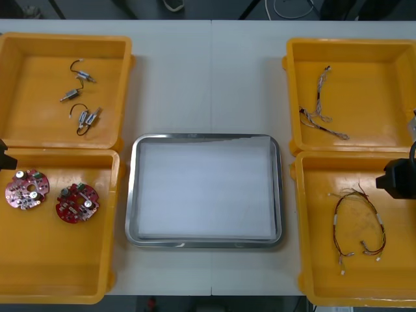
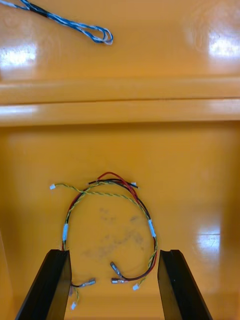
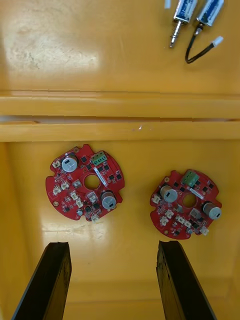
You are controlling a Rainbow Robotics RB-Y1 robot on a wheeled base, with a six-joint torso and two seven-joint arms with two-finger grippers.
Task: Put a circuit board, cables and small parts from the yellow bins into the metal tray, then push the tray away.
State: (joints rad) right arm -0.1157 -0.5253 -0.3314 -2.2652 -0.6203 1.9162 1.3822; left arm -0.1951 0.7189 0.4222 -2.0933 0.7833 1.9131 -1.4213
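Note:
Two round red circuit boards (image 1: 26, 189) (image 1: 77, 202) lie in the near left yellow bin (image 1: 58, 273). My left gripper (image 3: 112, 245) hangs open above that bin, and both boards (image 3: 87, 183) (image 3: 186, 204) sit just beyond its fingertips. At the table's left edge the left gripper (image 1: 4, 159) shows as a dark corner. A red and yellow cable (image 1: 357, 224) lies looped in the near right bin (image 1: 390, 286). My right gripper (image 2: 114, 252) is open over it, the cable's (image 2: 107, 192) loose ends between the fingers. The right gripper (image 1: 396, 179) sits at the bin's outer side.
The metal tray (image 1: 132, 195), white inside, sits mid-table between the bins. The far left bin (image 1: 39, 130) holds small metal parts (image 1: 83, 97) (image 3: 195, 15). In the far right bin (image 1: 383, 130) lies a twisted blue and white cable (image 1: 320, 107) (image 2: 70, 22).

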